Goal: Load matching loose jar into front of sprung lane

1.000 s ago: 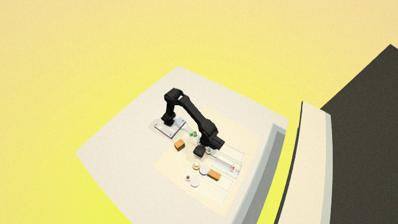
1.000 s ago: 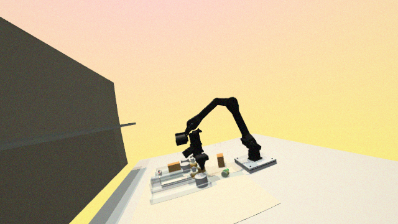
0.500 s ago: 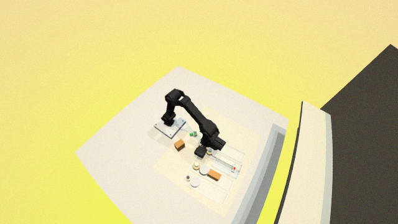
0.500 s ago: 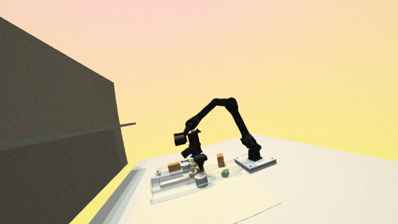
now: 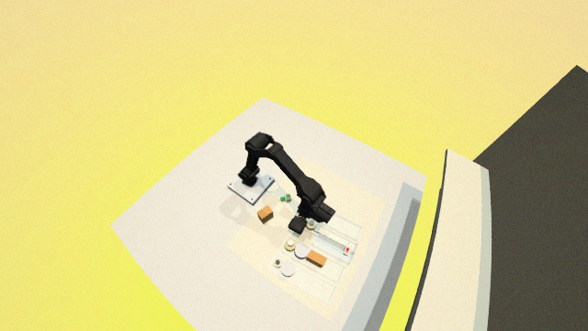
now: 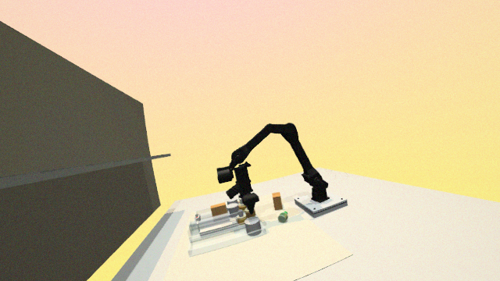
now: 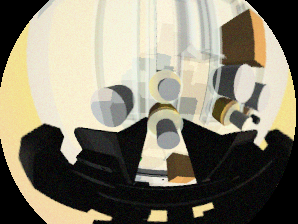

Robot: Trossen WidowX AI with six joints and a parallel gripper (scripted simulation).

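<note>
My gripper point(image 6: 251, 211) point(image 7: 163, 120) is shut on a gold jar with a grey knob-like lid point(image 7: 168, 139), which it holds at the front end of the sprung lane. In the top view the arm hides the held jar. The matching lane jar point(image 5: 310, 224) point(image 6: 241, 218) point(image 7: 165, 85) stands directly behind it, lid up. The two look very close in the wrist view; whether they touch, and whether the held jar's base is on the lane floor, I cannot tell. The red-marked part point(image 5: 347, 249) point(image 6: 198, 217) is at the lane's far end. The pusher plate and front stop are not clear.
A grey can point(image 6: 253, 226) point(image 7: 111, 106) stands beside the held jar. Across the other side are a gold jar point(image 5: 289, 245), grey cans point(image 5: 301, 251) point(image 5: 288, 268) and an orange box point(image 5: 316, 258) point(image 6: 218, 209). Another orange box point(image 5: 265, 214) point(image 6: 276, 200) and a green item point(image 5: 288, 198) point(image 6: 283, 217) are nearer the base.
</note>
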